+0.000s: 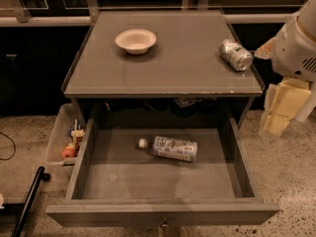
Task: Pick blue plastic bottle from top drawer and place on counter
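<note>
The blue plastic bottle (170, 148) lies on its side on the grey floor of the open top drawer (123, 181), white cap pointing left, a little behind the drawer's middle. The counter (168, 68) is the flat cabinet top above the drawer. My gripper (280, 111) hangs at the right edge of the view, beside the cabinet's right side. It is level with the drawer's back, outside the drawer and well apart from the bottle. It holds nothing.
A white bowl (136, 40) sits on the counter at the back left and a silver can (235, 55) lies at the right edge. A pale plastic tray (57, 137) of small colourful items stands on the floor left of the drawer. A black rod (27, 201) lies at the lower left.
</note>
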You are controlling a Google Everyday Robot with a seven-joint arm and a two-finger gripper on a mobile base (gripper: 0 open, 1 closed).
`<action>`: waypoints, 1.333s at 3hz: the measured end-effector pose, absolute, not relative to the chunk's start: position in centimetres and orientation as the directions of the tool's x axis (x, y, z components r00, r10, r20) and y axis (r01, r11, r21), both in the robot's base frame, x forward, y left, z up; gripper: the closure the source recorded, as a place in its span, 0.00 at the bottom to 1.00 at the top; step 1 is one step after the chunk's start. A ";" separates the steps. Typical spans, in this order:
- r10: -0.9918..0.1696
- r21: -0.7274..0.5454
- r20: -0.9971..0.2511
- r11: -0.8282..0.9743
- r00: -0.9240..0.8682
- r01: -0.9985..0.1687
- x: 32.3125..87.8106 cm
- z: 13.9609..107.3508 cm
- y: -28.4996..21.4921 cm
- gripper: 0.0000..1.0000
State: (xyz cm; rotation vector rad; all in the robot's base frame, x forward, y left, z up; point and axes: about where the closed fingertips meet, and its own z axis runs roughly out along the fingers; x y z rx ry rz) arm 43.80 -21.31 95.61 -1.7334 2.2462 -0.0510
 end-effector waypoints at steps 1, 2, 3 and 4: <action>-0.948 -0.145 -0.208 0.273 -0.240 -0.951 43.9 90.8 -21.0 0.00; -0.947 -0.108 -0.226 0.257 -0.228 -0.960 43.8 85.6 -20.7 0.00; -0.945 -0.108 -0.261 0.233 -0.199 -0.966 43.8 81.3 -20.3 0.00; -0.931 -0.121 -0.320 0.222 -0.174 -0.967 44.5 77.5 -19.2 0.00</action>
